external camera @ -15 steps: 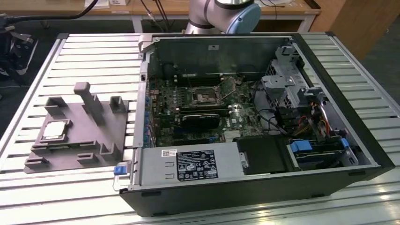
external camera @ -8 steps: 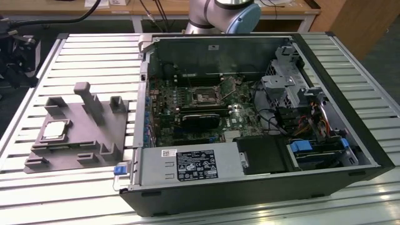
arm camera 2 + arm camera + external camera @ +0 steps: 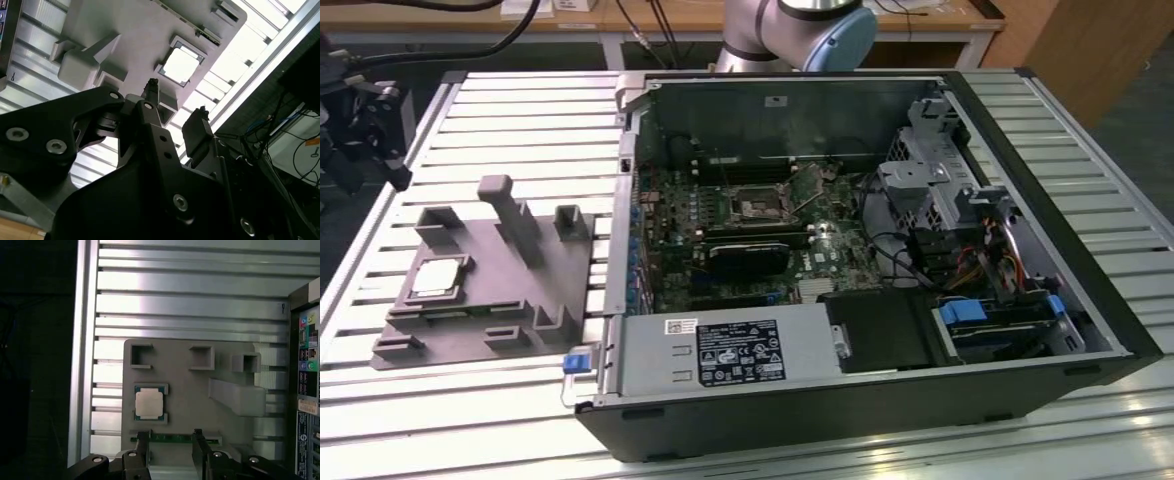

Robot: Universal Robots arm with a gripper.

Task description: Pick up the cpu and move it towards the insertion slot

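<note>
Slatted table [image 3: 520,110] w/ grey fixture [image 3: 494,270], PC case [image 3: 881,410].

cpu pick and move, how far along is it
Done: nothing that shows; the cpu lies in its recess on the grey fixture. In hand: the gripper, open and empty, hangs over the fixture near the cpu, not gripping it. Left: the grasp, the lift and the carry to the insertion slot inside the open computer case.

The exterior view overlooks the table [image 3: 520,110]; both wrist views (much nearer) share the fixture [image 3: 140,40] [image 3: 190,400].
</note>
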